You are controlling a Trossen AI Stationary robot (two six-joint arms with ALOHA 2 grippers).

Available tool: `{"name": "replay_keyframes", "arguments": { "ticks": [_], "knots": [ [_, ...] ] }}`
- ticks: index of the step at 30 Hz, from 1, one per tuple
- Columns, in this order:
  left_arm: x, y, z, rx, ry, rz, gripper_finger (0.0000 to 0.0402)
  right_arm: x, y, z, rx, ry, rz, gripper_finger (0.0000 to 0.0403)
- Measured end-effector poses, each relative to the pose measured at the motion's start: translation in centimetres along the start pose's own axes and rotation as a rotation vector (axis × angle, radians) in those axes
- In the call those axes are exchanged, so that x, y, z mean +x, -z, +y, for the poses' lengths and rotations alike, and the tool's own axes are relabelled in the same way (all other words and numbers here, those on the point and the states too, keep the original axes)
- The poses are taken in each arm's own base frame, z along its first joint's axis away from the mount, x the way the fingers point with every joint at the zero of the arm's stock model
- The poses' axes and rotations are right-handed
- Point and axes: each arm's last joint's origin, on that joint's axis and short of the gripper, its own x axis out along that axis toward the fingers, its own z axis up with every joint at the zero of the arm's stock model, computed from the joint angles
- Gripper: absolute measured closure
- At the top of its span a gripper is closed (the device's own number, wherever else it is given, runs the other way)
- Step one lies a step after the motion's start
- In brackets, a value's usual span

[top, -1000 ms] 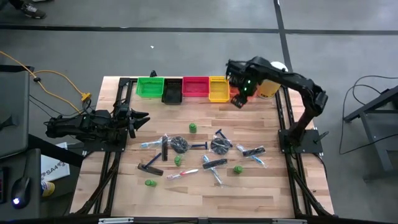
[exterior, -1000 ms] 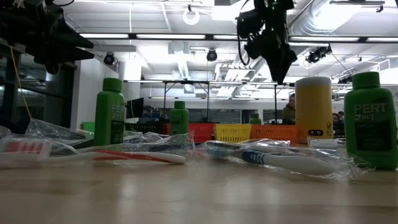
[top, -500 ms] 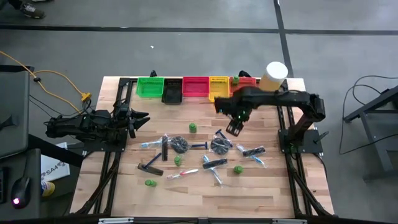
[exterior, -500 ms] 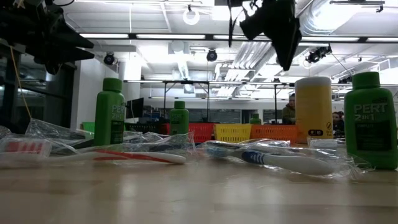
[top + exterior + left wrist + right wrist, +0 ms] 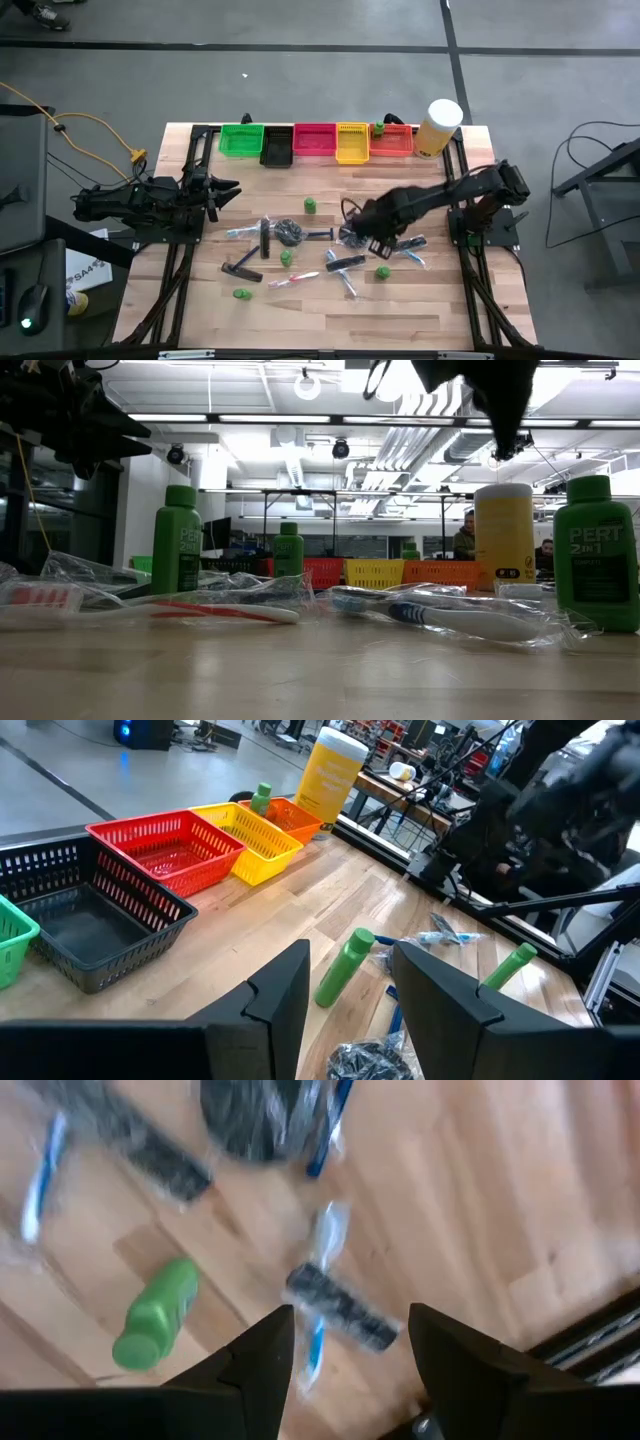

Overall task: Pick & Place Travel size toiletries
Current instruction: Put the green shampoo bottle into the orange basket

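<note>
The travel size toiletries [image 5: 330, 240] lie scattered across the middle of the worktop [image 5: 300, 305]: little green bottles, black combs, wrapped toothbrushes and dark round discs, most of them apart from one another. One small green bottle [image 5: 383, 271] stands upright near the right end of the scatter, with a wrapped black comb [image 5: 335, 1308] just beside it. These pieces look light. The bottles seem stiff and round, so they may roll unless taken across the body; the film-wrapped brushes and combs look slippery and are likely best pinched across the narrow middle.

The right gripper [image 5: 372, 243] hangs over the right part of the scatter, jaws parted and holding nothing, the bare wood showing between its fingers [image 5: 255, 1365]. The left gripper [image 5: 222, 192] waits at the left edge of the worktop, jaws likewise apart and empty.

Along the far edge stands a row of bins [image 5: 315, 140], green, black, red, yellow and orange, with a pale-yellow cylinder [image 5: 438, 127] at the right end. A green bottle already stands in the orange bin [image 5: 295, 815].
</note>
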Motion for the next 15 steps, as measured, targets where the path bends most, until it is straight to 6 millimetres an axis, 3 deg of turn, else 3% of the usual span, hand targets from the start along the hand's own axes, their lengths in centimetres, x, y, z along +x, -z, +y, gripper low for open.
{"name": "replay_keyframes", "arguments": {
  "ticks": [6,15],
  "knots": [
    [0.0,0.0,0.0,0.000,0.000,0.000,0.0254,2.1,1.8,2.3,0.001,-0.049,0.021,0.0211],
    [0.0,0.0,0.0,0.000,0.000,0.000,0.0254,2.3,3.1,4.3,-0.012,-0.103,-0.031,0.0201]
  ]
}}
